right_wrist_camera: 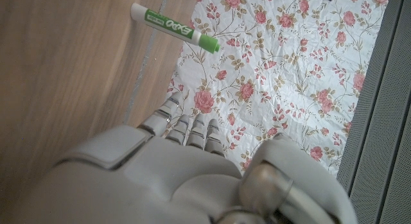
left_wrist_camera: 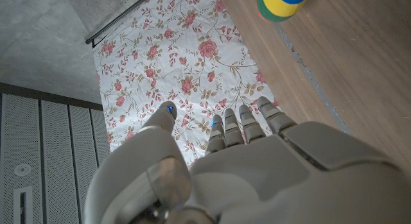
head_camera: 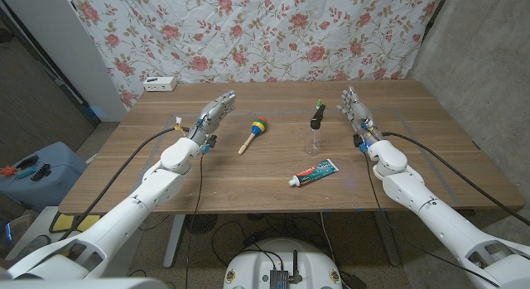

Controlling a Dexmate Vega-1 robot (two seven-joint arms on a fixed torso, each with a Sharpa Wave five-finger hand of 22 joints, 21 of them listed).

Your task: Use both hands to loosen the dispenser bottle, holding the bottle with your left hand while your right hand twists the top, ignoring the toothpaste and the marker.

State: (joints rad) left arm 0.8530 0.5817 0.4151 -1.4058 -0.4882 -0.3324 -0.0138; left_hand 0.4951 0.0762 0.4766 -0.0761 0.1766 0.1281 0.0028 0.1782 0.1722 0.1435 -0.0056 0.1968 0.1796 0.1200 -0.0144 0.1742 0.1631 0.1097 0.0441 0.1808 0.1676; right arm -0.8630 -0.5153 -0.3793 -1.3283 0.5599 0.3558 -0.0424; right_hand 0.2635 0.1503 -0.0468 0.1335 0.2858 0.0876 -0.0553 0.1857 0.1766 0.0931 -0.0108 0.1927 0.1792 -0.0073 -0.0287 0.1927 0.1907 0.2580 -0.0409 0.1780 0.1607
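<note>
1. While both hands stand apart from everything on the wooden table (head_camera: 248, 185), the dispenser bottle (head_camera: 314, 132) stands upright on the table just inward of the right hand (head_camera: 356, 108), near it but not touching.
2. The bottle has a clear body, which looks see-through against the wood, and a black spray-type top with a nozzle; it is small and narrow, and no label can be made out on it.
3. The right hand holds nothing: its fingers are stretched out and slightly apart, pointing away from the robot toward the floral cloth (head_camera: 273, 32) at the far side.
4. The left hand (head_camera: 214, 115) is likewise free of any object, fingers extended forward and a little spread; the bottle is well apart from it, across the middle of the table.
5. A maraca (head_camera: 252, 132) with a yellow, blue, red and green head and a wooden handle lies just inward of the left hand, between that hand and the bottle.
6. A tube of toothpaste (head_camera: 315, 172) lies on its side nearer the robot than the bottle, close to the right forearm.
7. In the right wrist view a green-and-white Expo marker (right_wrist_camera: 175, 27) stands upright on the table beyond the right hand's fingertips (right_wrist_camera: 168, 106), near the table's far edge.
8. A white power strip (head_camera: 160, 84) sits at the far corner beyond the left hand.
</note>
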